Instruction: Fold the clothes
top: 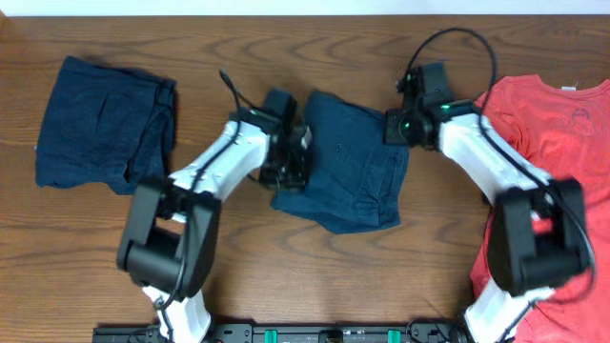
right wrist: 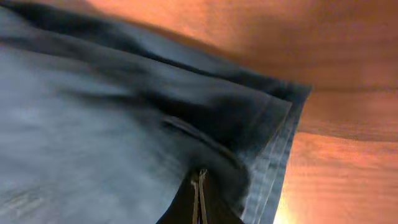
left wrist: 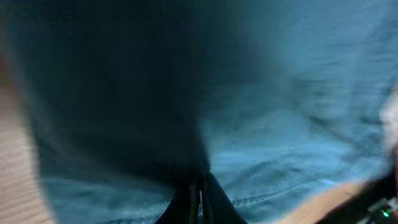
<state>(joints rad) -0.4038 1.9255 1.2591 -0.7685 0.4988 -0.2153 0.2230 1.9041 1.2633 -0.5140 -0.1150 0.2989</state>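
On the near side of the shorts (top: pixel 355 171) the surface (top: pixel 315 272) lies bare (a narrow strip on their far side too). The left arm (top: pixel 214 170) blocks their left edge, the right arm (top: pixel 477 150) their right; beyond lie a navy garment (top: pixel 100 124) and a red shirt (top: pixel 553 133).

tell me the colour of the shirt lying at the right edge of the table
Red, a faded coral red; the overhead view shows the shirt best.

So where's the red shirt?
In the overhead view, the red shirt lies on the far right side, partly under the right arm, to the right of the blue shorts.
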